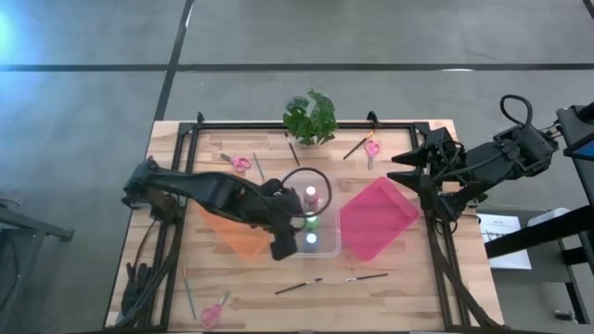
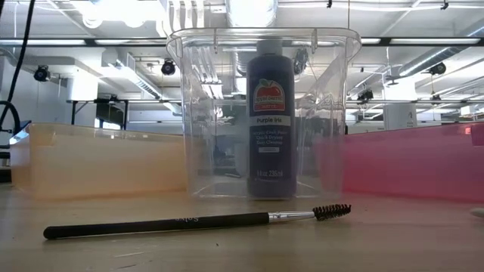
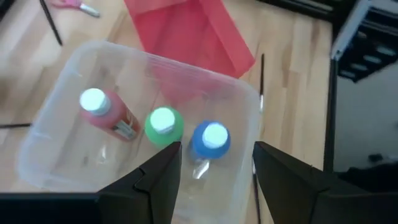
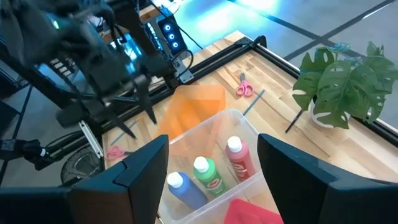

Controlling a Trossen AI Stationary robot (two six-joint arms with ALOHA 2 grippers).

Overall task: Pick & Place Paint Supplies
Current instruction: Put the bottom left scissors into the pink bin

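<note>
Left gripper hangs over clear plastic bin, fingers apart, empty, well above blue paint bottle. Green paint bottle and pink paint bottle stand beside it in same bin. Right gripper waits at table's right edge, fingers spread. Bottles look rigid, smooth, probably slippery; best grip likely below cap. Paintbrush lies on table: light, thin, apt to roll.

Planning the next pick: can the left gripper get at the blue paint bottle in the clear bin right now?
Probably yes. The left gripper hangs open above the clear bin, the blue paint bottle well below; only the green bottle crowds it.
</note>
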